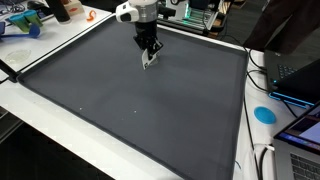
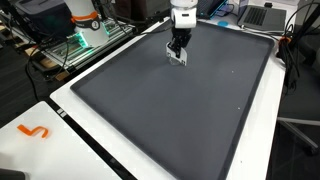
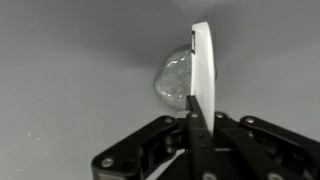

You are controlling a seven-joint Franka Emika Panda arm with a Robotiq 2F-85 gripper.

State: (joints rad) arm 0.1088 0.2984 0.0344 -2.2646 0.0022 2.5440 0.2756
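My gripper (image 3: 196, 112) is shut on a thin white piece (image 3: 202, 62), seen edge-on and standing upright between the fingers. A clear domed part (image 3: 174, 80) bulges from its left side. In both exterior views the gripper (image 1: 149, 58) (image 2: 178, 53) hangs over the far part of a large black mat (image 1: 140, 100) (image 2: 180, 110). The small pale piece (image 1: 150, 63) (image 2: 181, 58) sticks out below the fingertips, close to the mat. Whether it touches the mat is not clear.
The mat lies on a white table (image 1: 60, 130). A blue disc (image 1: 264, 114) and a laptop (image 1: 300, 75) sit to the side, with orange and blue objects (image 1: 30, 22) at the far corner. An orange hook shape (image 2: 35, 131) lies on a separate white table. An equipment rack (image 2: 85, 35) stands behind.
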